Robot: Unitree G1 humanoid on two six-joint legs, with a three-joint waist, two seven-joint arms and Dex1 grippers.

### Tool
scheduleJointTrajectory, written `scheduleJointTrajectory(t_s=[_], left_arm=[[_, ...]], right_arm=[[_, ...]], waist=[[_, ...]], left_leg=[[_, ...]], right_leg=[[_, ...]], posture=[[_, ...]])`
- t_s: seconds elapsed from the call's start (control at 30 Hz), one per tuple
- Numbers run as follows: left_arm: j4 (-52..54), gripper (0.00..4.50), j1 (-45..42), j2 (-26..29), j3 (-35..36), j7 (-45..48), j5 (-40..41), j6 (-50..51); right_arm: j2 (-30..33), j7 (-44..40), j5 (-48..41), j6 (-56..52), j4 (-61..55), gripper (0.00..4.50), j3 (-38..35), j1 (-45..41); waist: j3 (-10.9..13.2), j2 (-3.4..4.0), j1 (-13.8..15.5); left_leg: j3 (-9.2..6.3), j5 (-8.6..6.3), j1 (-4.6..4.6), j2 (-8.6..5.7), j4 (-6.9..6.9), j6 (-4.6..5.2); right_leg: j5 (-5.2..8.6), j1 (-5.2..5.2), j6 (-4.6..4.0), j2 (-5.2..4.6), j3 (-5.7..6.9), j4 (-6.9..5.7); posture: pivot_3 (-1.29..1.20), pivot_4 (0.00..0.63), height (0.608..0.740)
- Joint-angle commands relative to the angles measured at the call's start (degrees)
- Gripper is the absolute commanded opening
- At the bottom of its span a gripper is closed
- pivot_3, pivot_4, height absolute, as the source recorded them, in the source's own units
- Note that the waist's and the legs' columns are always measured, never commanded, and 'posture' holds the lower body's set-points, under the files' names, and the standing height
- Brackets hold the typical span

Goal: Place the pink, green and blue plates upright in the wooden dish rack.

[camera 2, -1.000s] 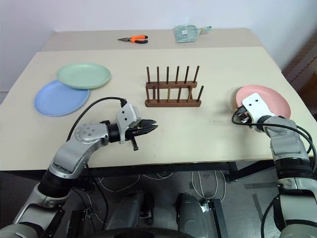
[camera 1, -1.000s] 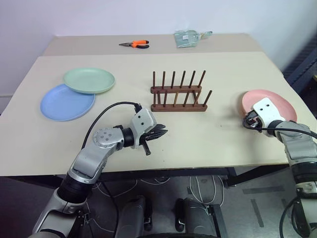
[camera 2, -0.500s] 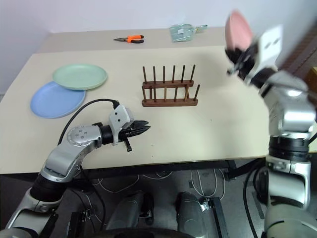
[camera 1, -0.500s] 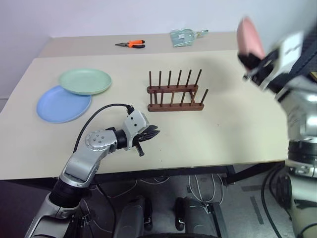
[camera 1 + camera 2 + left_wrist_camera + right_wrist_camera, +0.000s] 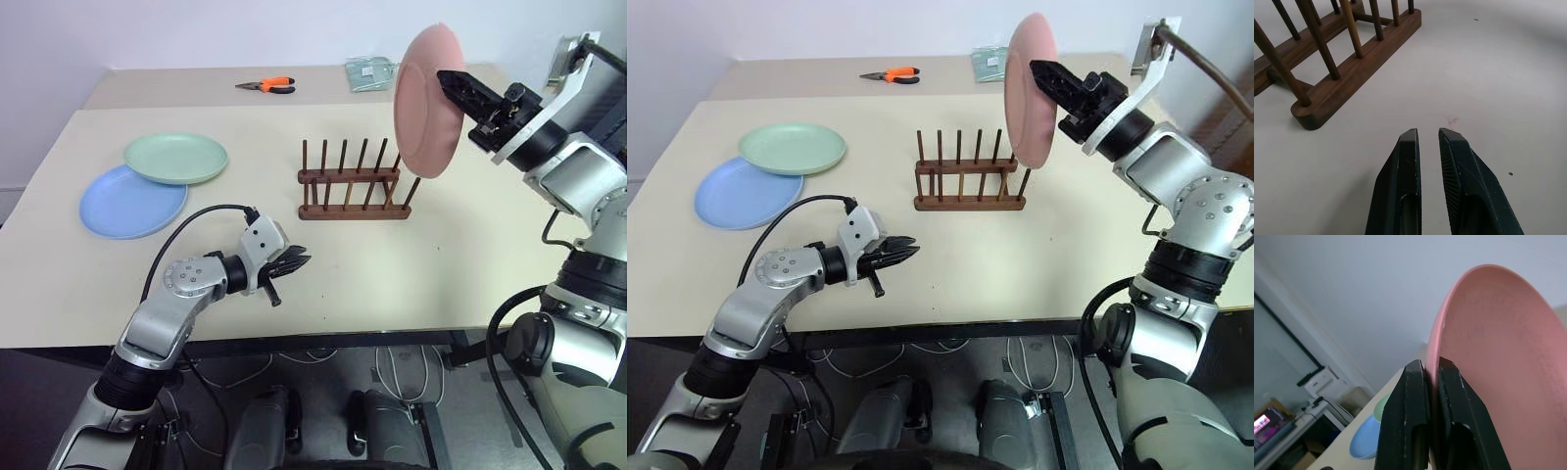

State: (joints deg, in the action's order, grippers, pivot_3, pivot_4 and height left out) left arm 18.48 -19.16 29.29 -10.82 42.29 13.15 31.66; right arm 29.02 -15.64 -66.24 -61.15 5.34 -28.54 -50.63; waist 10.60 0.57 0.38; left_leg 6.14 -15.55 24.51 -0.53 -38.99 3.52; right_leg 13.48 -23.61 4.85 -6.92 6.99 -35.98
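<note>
The plate [image 5: 428, 101] clamped in the right gripper [image 5: 453, 86] is plain pink. Near the left gripper [image 5: 296, 262], whose fingers [image 5: 1405, 171] are black, the rack [image 5: 354, 183] is dark reddish-brown. Beyond lie a green plate [image 5: 176, 158], a blue plate [image 5: 127, 204] and orange-handled pliers [image 5: 267, 86].

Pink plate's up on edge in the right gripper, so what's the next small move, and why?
Probably lower the pink plate toward a slot at the near end of the wooden dish rack: the right gripper clamps its rim, holding it upright, above the pegs.
</note>
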Motion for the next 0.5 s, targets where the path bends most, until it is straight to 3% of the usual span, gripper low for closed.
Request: scheduleJointTrajectory(t_s=[0.03,0.5], left_arm=[[2.12,0.65,0.84,0.09,1.32,0.06,1.03,-0.92],[2.85,0.65,1.46,0.23,2.12,0.31,2.51,-0.59]], right_arm=[[0.08,0.50,-2.75,0.49,1.28,0.03,-1.68,-3.24],[-0.89,4.96,0.83,3.17,16.02,0.03,-1.23,-8.64]], waist=[[0.00,0.00,-0.07],[0.00,0.00,-0.15]], left_leg=[[0.01,0.00,0.00,0.00,0.00,0.00],[0.05,0.00,0.02,0.01,0.00,0.01]], right_leg=[[0.00,-0.01,0.00,0.02,-0.01,-0.01],[0.00,-0.04,0.01,0.06,-0.04,-0.03]], posture=[[0.00,0.150,0.740],[0.00,0.150,0.740]])
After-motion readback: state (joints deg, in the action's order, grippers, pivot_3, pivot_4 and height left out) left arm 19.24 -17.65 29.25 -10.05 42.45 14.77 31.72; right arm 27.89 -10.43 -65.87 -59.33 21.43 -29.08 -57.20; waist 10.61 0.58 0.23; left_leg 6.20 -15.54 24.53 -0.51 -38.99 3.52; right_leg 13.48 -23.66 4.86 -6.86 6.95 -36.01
